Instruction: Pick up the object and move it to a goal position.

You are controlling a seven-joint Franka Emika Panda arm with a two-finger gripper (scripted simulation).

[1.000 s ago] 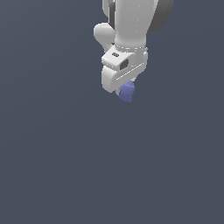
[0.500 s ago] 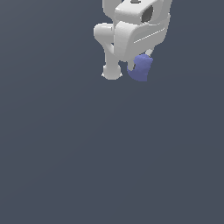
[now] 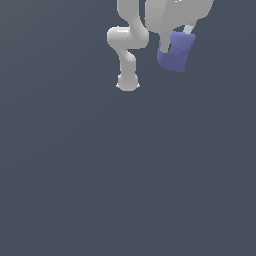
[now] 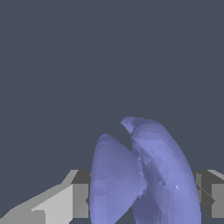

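White arm (image 3: 128,47) segments show at about eleven o'clock of the exterior view, with a rounded joint end pointing down. Just to the right of them, at about one o'clock near the upper edge, the wide white gripper (image 3: 176,42) hangs partly out of the picture. Its fingers (image 3: 189,30) are closed on the object (image 3: 175,51), a small blue-purple lump with a matte surface. The lump sticks out below the gripper body and is a little tilted. It is lifted clear of the flat dark grey floor (image 3: 125,175) that fills the view.

On the wrist view the object (image 4: 144,175) is very near the camera, toward six o'clock. It looks like two rounded lobes pressed together. A grey finger (image 4: 74,194) touches it on one side and the other finger (image 4: 210,192) touches it on the other side.
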